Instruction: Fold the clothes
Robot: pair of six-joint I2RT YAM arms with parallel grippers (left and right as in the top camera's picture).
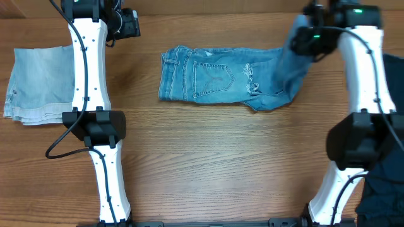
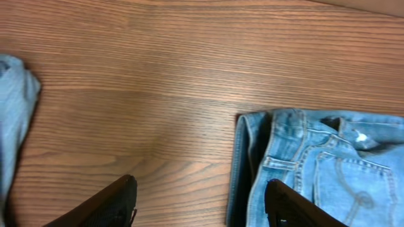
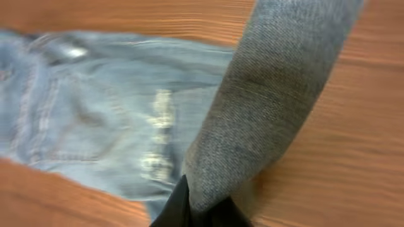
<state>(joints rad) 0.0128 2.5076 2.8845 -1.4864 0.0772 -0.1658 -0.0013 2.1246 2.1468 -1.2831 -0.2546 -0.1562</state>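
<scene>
Your tally: pale denim piece [image 1: 38, 82] folded, resting on desk [image 1: 221, 164]; jeans [image 1: 214, 79] only part-folded, leg [image 3: 271, 94] pinched in right gripper [image 3: 202, 211]; left gripper [image 2: 202, 205] spread, empty.

Right gripper [image 3: 197, 207], mine, clamped on denim: one pair of jeans [image 3: 95, 120], one table [image 3: 353, 157].
My two dark fingers [image 3: 170, 215] meet at the bottom edge and pinch a grey-blue band of the jeans that widens as it rises up and to the right, out of view. Left of and beyond my fingertips, the rest lies flat: faded light blue, a stitched pocket far left, pale worn patches just beside the band. There is bare wood to the right and lower left.
</scene>
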